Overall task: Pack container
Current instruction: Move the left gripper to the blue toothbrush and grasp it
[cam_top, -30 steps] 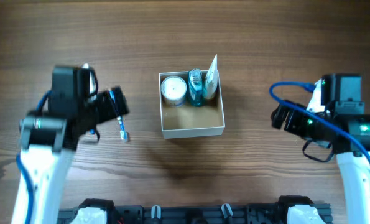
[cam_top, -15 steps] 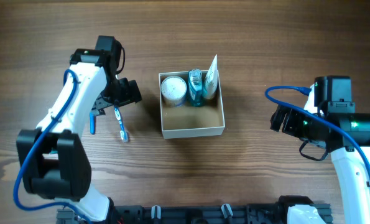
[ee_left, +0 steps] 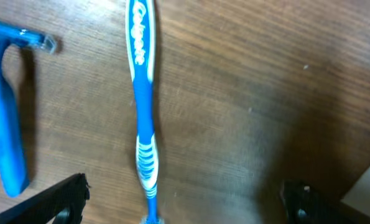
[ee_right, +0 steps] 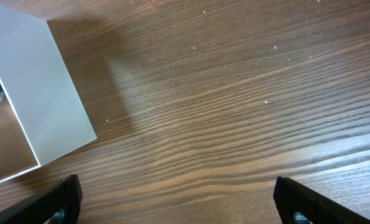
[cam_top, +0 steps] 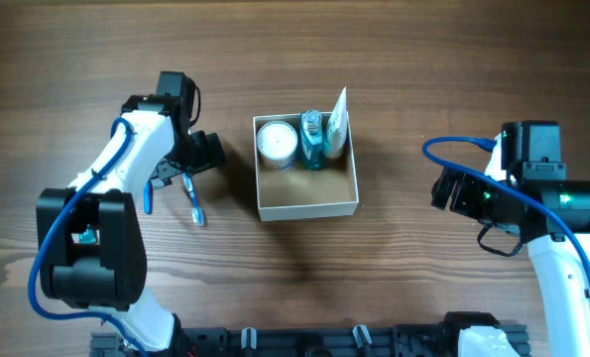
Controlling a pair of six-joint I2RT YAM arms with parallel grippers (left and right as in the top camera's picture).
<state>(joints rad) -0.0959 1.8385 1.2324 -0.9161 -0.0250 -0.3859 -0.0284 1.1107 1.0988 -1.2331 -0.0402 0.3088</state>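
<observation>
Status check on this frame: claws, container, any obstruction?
Left claw open above toothbrush on table. Right claw open, empty, clear of container. Container holds jar, bottle, tube. Nothing blocking.

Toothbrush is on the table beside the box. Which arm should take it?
Left. The left gripper hangs open over the toothbrush, a finger on either side of its handle. The right gripper is across the container, away from it.

I'm seeing a blue-and-white Colgate toothbrush lying flat on the wooden bench, with a blue razor just beside it, not touching. A white jar, teal bottle and tube sit in a row.
</observation>
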